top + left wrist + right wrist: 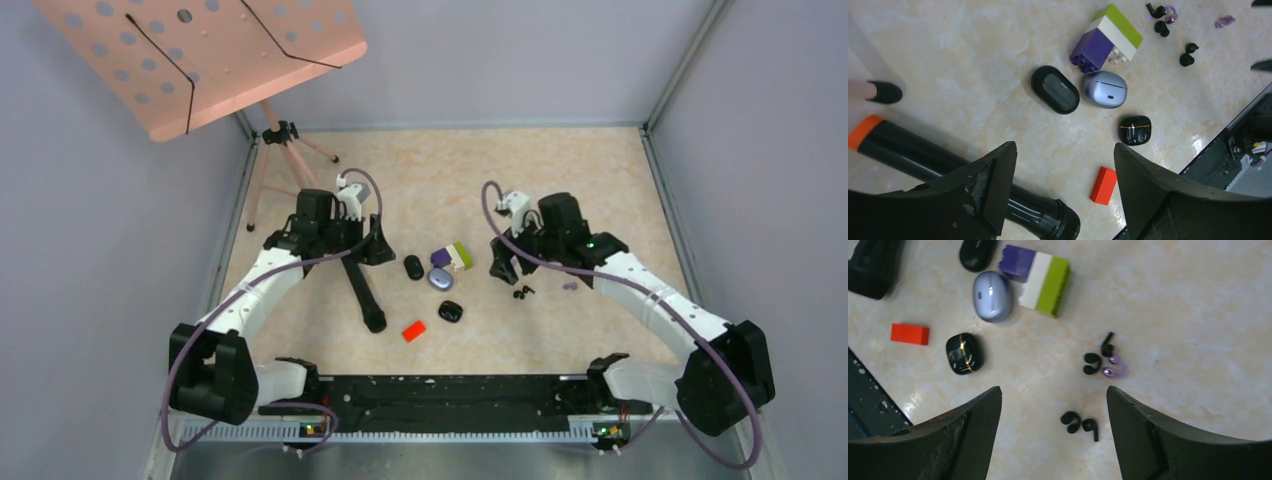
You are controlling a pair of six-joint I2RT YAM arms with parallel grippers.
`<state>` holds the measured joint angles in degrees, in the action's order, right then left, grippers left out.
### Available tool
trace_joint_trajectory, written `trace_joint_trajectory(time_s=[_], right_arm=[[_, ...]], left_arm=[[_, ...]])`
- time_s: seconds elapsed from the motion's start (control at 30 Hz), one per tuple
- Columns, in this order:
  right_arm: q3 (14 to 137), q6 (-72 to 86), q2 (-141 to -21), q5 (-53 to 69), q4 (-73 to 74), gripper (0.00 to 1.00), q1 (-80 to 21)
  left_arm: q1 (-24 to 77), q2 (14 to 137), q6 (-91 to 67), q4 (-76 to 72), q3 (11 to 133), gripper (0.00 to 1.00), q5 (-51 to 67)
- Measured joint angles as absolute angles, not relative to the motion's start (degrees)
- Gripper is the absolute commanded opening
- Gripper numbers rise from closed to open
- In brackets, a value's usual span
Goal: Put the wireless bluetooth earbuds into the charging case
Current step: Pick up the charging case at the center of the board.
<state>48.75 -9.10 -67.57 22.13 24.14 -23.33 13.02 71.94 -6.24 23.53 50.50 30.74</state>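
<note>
Several tiny earbuds lie loose on the marble table. Two black earbuds (1079, 423) sit just ahead of my open, empty right gripper (1053, 390). Farther on lie another black earbud (1091, 363), a stemmed black one (1107, 347) and a pale purple one (1113, 368). The top view shows the black buds (522, 292) and a purple one (569, 286) beside my right gripper (502, 268). Three closed cases sit mid-table: lavender (1105, 89), matte black oval (1055, 90), and glossy black with a gold band (1135, 130). My left gripper (1064, 147) hangs open above the table, empty.
A black microphone (973, 190) with an orange ring lies under my left gripper. A red block (1104, 185) lies near the front rail. A purple, white and green brick stack (1106, 37) touches the lavender case. A tripod (290, 150) carrying a pink perforated board (200, 50) stands back left.
</note>
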Motion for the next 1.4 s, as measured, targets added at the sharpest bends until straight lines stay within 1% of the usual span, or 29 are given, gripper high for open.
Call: trace_joint_trajectory(time_s=[0.07, 0.17, 0.3, 0.5, 0.57, 0.67, 0.9, 1.1, 1.3, 1.33, 1.4], right_arm=[[48.25, -9.17, -68.16, 20.45, 24.56, 0.72, -28.82], [48.31, -8.4, -70.74, 17.34, 24.51, 0.73, -34.22], [48.29, -7.92, -74.13, 13.41, 24.34, 0.73, -39.99], [46.89, -8.36, -76.99, 10.5, 21.26, 0.73, -49.95], [46.89, -8.19, -78.91, 9.47, 20.05, 0.75, -52.16], [46.89, -7.79, -81.62, 8.4, 18.59, 0.75, -54.72], [47.4, -6.81, -87.13, 5.1, 16.43, 0.75, -56.42], [47.81, -6.81, -88.38, 3.44, 15.49, 0.7, -56.58], [48.12, -6.87, -90.59, 2.68, 14.48, 0.66, -56.64], [48.12, -6.94, -91.02, 2.66, 14.48, 0.62, -56.64], [48.16, -7.33, -91.61, 2.5, 13.87, 0.49, -56.64]], left_arm=[[12.4, 71.16, -9.19, 23.07, 48.18, 0.78, 29.41], [11.9, 70.57, -13.23, 23.18, 45.87, 0.78, 27.77], [11.84, 69.06, -17.82, 23.18, 44.21, 0.78, 26.79], [10.76, 65.21, -23.77, 23.14, 42.0, 0.77, 21.74], [10.11, 64.36, -24.97, 23.18, 41.63, 0.76, 20.27], [9.65, 63.61, -26.06, 23.11, 41.5, 0.76, 19.14], [9.54, 61.73, -28.05, 22.96, 40.18, 0.76, 19.0], [9.34, 59.9, -29.04, 22.74, 39.64, 0.76, 19.05], [8.86, 59.64, -29.08, 22.48, 39.53, 0.76, 19.03], [8.84, 59.64, -29.06, 22.46, 39.53, 0.76, 19.03], [8.78, 59.64, -29.04, 22.37, 39.53, 0.76, 19.0]])
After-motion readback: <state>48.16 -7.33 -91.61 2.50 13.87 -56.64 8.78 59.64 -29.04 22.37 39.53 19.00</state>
